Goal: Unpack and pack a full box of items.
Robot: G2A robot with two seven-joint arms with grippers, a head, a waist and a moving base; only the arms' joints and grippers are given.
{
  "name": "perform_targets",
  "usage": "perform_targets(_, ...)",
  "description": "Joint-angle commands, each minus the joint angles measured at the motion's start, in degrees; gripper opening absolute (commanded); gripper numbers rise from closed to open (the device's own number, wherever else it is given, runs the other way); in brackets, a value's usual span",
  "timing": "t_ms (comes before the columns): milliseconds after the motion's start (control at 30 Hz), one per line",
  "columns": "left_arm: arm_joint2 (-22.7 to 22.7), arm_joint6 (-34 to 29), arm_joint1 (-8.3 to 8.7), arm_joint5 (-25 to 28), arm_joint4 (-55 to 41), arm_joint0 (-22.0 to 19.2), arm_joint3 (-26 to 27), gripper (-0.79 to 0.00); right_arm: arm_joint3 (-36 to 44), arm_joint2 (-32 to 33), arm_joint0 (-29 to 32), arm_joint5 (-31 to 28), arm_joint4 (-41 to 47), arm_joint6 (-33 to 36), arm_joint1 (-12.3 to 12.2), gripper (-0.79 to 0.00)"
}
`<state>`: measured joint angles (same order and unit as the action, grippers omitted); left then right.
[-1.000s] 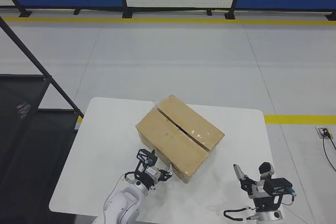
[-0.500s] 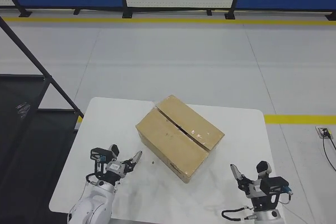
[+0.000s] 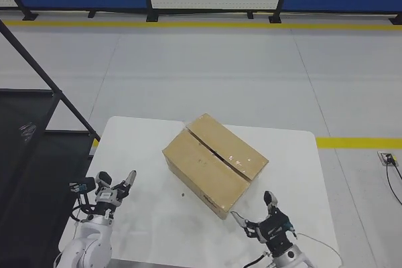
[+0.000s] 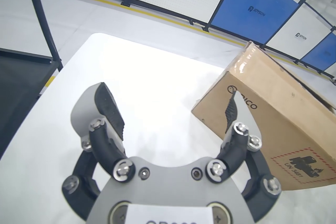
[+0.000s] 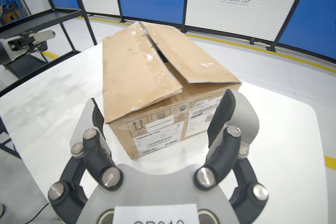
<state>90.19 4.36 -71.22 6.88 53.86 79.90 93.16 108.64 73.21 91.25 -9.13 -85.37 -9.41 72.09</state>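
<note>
Moved: left gripper (image 3: pixel 117 178) backed off to the table's (image 3: pixel 147 144) left edge, and right gripper (image 3: pixel 253 208) slid in beside the box's (image 3: pixel 214 161) near corner. Looks like unpacking hasn't started.
Fingers: both spread wide, holding nothing.
Box: mid-table, flaps down, a slight gap at the seam.

The top view looks steeply down from above the arms, taking in the whole table (image 3: pixel 141 151). The left wrist view sits low behind the left gripper (image 4: pixel 168 91), facing one side of the box (image 4: pixel 275 109) close by. The right wrist view looks over the right gripper (image 5: pixel 161 97) at the labelled end, perhaps slightly nearer. All three share box and table
</note>
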Motion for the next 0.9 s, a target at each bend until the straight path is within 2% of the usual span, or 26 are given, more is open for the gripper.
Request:
perform_targets(0,0.1,-0.5,-0.06,-0.2,-1.1,-0.2,-0.2,0.0,-0.4,-1.6,-0.3,-0.3,-2.2,0.2,0.1,0.0)
perform_targets(233,0.2,-0.7,-0.05,-0.1,-1.2,-0.3,-0.2,0.0,-2.9,-5.8,-2.3,4.2,-7.3,3.0,0.7,0.0)
perform_targets(500,0.2,-0.7,-0.05,-0.1,-1.2,-0.3,-0.2,0.0,-7.1,-8.6,-5.7,13.1,-9.5,6.4,1.8,0.0)
perform_targets(700,0.2,-0.7,-0.05,-0.1,-1.2,-0.3,-0.2,0.0,-9.0,-9.2,-7.1,17.3,-8.3,6.3,2.5,0.0)
perform_targets(867,0.2,-0.7,-0.05,-0.1,-1.2,-0.3,-0.2,0.0,-9.6,-8.6,-7.5,18.2,-5.5,4.9,2.8,0.0)
